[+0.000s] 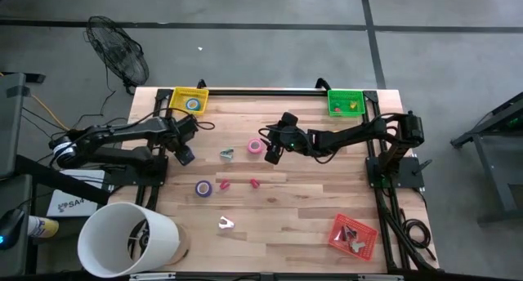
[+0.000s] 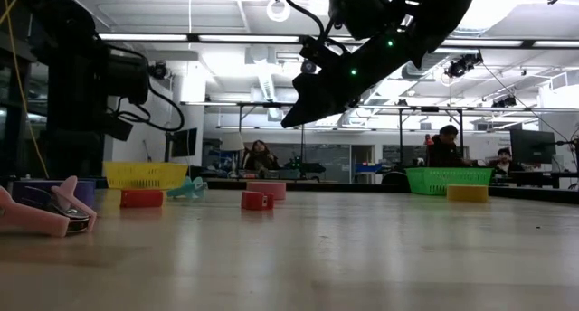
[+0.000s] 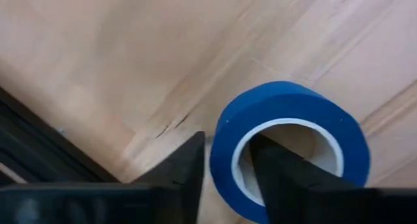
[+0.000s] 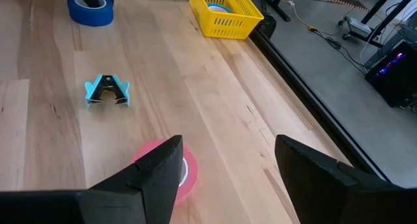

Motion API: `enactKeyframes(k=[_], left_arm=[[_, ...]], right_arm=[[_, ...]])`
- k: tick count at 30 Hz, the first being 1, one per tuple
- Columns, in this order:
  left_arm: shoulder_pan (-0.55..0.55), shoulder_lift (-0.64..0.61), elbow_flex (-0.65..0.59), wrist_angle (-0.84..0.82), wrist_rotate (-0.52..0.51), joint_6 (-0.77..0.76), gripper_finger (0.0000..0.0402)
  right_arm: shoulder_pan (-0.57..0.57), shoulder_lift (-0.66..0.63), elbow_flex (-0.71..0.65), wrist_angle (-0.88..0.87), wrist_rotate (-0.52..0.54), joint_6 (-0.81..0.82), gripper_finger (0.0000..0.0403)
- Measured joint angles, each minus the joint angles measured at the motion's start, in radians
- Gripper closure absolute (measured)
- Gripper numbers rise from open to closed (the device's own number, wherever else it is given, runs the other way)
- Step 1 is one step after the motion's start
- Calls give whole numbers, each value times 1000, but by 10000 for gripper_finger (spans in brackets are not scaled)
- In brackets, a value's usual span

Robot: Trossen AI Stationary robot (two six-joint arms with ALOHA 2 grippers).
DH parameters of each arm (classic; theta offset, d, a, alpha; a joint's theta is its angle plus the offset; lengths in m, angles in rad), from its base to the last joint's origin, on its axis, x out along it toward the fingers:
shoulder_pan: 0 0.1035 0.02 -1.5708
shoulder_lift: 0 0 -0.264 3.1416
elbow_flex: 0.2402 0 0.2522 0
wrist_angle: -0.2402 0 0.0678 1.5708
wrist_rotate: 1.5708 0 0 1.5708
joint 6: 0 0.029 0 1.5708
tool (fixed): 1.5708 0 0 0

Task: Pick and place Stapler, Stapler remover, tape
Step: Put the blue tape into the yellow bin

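The blue tape roll [image 3: 290,149] — light, stiff, likely slick-sided — suits a wall pinch, as the left hand [image 3: 225,168] straddles it, not yet clenched; the right hand [image 4: 228,162] hangs released over the pink tape roll [image 4: 186,172].

A grey floor [image 1: 261,7] is surrounding the wooden table [image 1: 294,211], with a fan [image 1: 118,48] standing nearby. Ceiling lights [image 2: 158,37] are shining over seated people [image 2: 445,146].

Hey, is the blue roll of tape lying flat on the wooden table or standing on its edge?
Lying flat: the blue roll of tape shows its round hole facing up, with one finger of the left gripper inside it.
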Motion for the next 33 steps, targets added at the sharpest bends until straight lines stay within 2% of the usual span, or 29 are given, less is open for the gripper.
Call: enactKeyframes(k=[5, 9, 13, 18, 22, 26, 33], left_arm=[[0, 0, 0, 19, 12, 59, 369], [0, 0, 0, 83, 12, 97, 368], [0, 1, -2, 242, 8, 143, 367], [0, 1, -2, 491, -104, 194, 368], [0, 1, -2, 629, -214, 218, 368], [0, 1, -2, 683, -370, 229, 368], [0, 14, -2, 797, -521, 229, 368]], right_arm=[[0, 0, 0, 0, 0, 0, 167], [0, 0, 0, 0, 0, 0, 167], [0, 0, 0, -1, 0, 0, 167], [0, 0, 0, -2, 0, 0, 167], [0, 0, 0, -4, 0, 0, 167], [0, 0, 0, -5, 0, 0, 167], [0, 0, 0, -5, 0, 0, 167]])
